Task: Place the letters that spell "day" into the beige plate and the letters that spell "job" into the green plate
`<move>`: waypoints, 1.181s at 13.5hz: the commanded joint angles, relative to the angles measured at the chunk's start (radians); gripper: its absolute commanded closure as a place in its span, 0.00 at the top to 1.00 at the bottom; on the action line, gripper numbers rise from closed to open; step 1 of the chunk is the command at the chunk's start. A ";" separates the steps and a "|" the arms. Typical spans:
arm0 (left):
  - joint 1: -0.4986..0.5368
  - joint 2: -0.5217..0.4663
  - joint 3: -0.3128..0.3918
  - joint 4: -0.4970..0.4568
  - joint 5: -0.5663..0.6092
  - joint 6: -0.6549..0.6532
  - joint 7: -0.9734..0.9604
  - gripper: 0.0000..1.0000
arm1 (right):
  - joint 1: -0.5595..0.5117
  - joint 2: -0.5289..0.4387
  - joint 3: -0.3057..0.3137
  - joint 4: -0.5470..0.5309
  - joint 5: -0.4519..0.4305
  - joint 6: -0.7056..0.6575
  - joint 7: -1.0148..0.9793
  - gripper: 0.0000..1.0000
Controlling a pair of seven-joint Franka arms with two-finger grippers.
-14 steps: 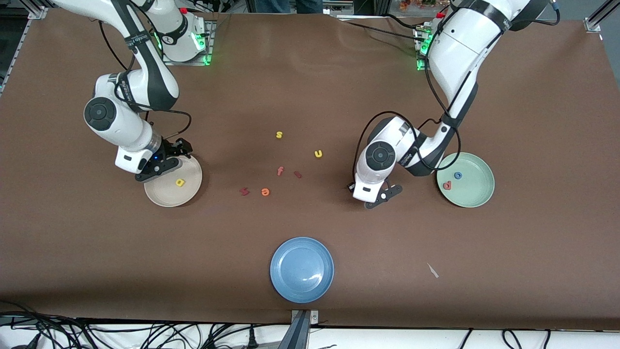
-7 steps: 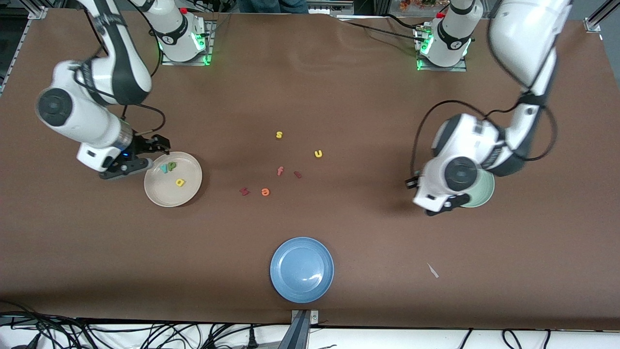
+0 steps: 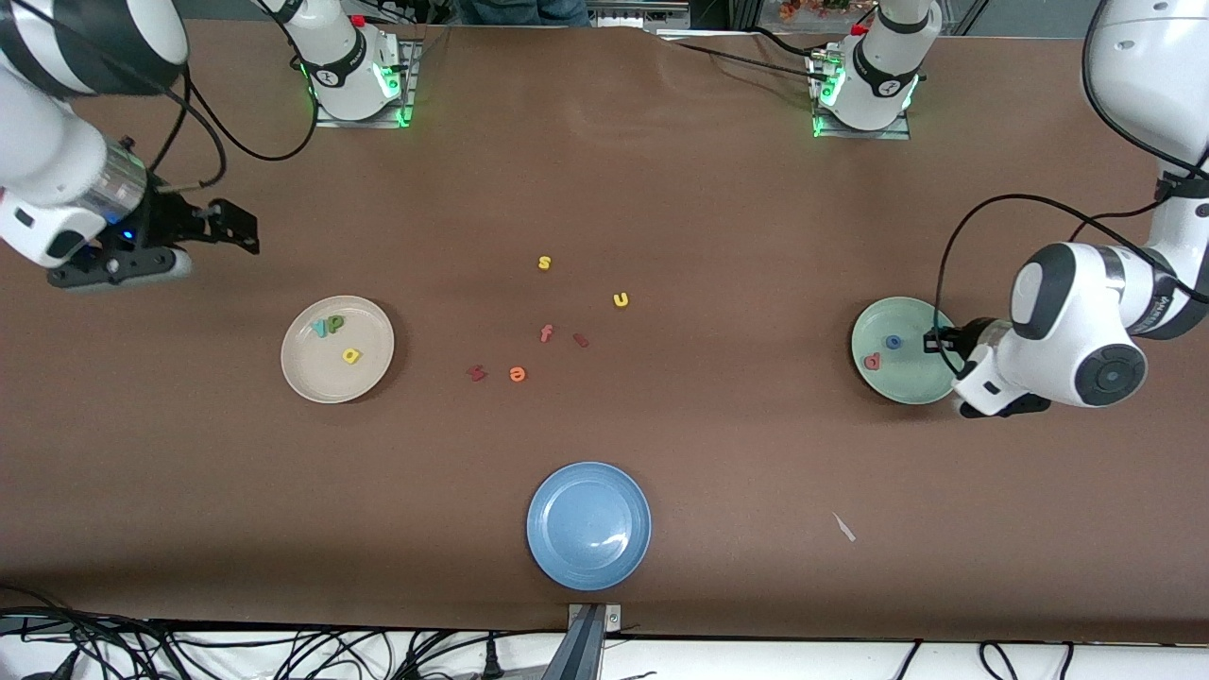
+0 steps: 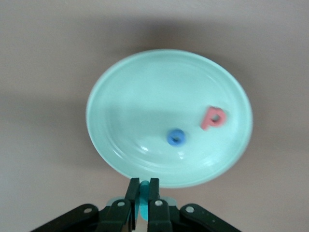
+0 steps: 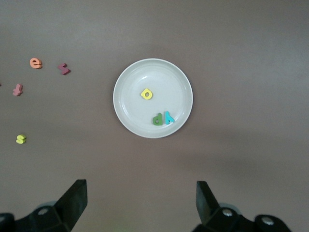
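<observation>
The right gripper [image 5: 140, 200] hangs with jaws spread wide above bare brown table [image 5: 251, 58]. Below it the beige plate [image 5: 126, 108] holds a yellow letter [image 5: 147, 94], a green letter [image 5: 158, 119] and a teal letter [image 5: 168, 117], the last two touching. Loose letters lie well apart from the plate: orange "e" [image 5: 35, 63], dark red piece [image 5: 63, 68], pink piece [image 5: 18, 90], yellow "s" [image 5: 20, 139].

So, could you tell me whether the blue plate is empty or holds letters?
Empty: the blue plate shows only bare surface, no letters in it.

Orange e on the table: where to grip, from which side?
Probably straight from above: the orange e lies flat and tiny. Pinch its outer edges, fingers on its nearer and farther sides, since the dark red letter lies close beside it.
</observation>
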 commanded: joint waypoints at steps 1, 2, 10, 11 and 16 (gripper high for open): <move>-0.002 0.059 -0.013 0.003 0.060 0.057 0.014 0.00 | 0.000 -0.027 -0.011 -0.014 -0.008 -0.026 0.011 1.00; 0.006 0.066 -0.015 0.003 0.063 0.059 0.014 0.00 | 0.001 -0.027 -0.017 -0.017 -0.008 -0.027 0.013 1.00; 0.007 -0.091 -0.032 0.061 -0.006 -0.013 0.011 1.00 | 0.001 -0.018 -0.018 0.044 -0.015 -0.064 0.007 1.00; 0.009 -0.120 -0.055 0.092 -0.006 -0.051 0.011 1.00 | 0.000 -0.017 -0.020 0.044 -0.016 -0.065 0.005 1.00; 0.009 -0.177 -0.104 0.345 -0.088 -0.254 0.003 1.00 | 0.007 0.000 -0.031 0.058 -0.016 -0.062 0.013 1.00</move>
